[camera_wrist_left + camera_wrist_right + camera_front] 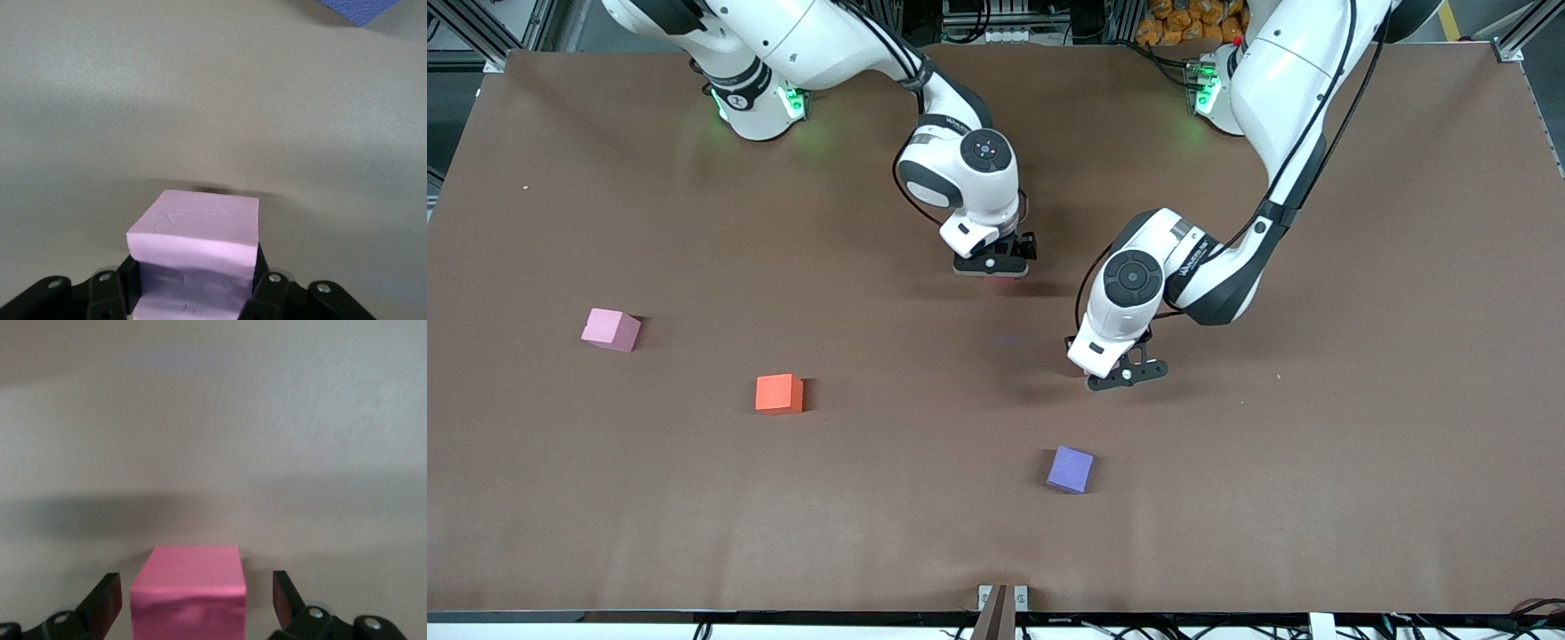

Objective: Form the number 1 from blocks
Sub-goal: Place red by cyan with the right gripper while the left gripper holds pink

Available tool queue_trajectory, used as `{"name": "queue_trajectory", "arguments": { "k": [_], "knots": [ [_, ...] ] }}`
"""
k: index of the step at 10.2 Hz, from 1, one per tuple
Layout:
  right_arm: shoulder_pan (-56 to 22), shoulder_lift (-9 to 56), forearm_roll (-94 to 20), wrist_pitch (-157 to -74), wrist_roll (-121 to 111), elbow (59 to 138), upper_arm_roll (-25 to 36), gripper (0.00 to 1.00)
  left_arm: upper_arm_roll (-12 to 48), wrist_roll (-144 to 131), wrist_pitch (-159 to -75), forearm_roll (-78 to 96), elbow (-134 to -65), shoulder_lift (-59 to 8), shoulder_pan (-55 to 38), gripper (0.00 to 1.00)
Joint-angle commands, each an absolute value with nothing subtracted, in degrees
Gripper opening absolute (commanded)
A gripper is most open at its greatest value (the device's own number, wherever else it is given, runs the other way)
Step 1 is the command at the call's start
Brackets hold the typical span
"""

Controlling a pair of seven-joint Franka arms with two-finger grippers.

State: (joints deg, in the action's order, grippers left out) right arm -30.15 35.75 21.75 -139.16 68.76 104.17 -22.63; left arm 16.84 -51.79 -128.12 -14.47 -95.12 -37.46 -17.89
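The brown table (1316,462) carries loose blocks: a light pink one (611,329) toward the right arm's end, an orange one (779,393) nearer the middle, a purple one (1070,468) nearer the camera. The left gripper (193,293) grasps a pale pink block (197,240). The right gripper (197,600) stands released around a deep pink block (190,590) on the table.

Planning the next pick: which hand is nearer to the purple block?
Left. The left hand, shut on a light pink block, hangs a few block widths from the purple block; the right hand, open, is farther off toward the bases.
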Motion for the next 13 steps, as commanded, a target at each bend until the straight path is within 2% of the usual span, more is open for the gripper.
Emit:
{"name": "queue_trajectory", "arguments": {
  "k": [1,3,6,9,13],
  "knots": [
    [-24.4,29.3,22.3,-135.1,63.9,104.9,-23.6,1.0,17.0,-51.2,-126.8,-14.2,-93.1,-38.1,-20.1,0.0],
    [-18.9,25.0,19.0,-133.0,58.1,104.9,-23.6,1.0,16.8,-51.9,-124.6,-9.0,-90.5,-40.0,-23.2,0.0],
    [-9.5,16.2,10.7,-123.5,37.8,105.0,-21.0,1.0,16.6,-54.5,-120.8,-6.0,-84.3,-43.2,-25.6,0.0],
    [-2.7,6.4,0.5,-114.4,15.6,104.5,-12.6,1.0,15.2,-56.8,-120.8,-6.4,-82.4,-45.4,-29.8,0.0],
    [-0.9,-1.7,-1.4,-103.9,-0.1,102.7,0.8,1.0,12.4,-56.5,-120.8,-6.7,-82.4,-45.9,-35.3,0.0]
  ]
}}
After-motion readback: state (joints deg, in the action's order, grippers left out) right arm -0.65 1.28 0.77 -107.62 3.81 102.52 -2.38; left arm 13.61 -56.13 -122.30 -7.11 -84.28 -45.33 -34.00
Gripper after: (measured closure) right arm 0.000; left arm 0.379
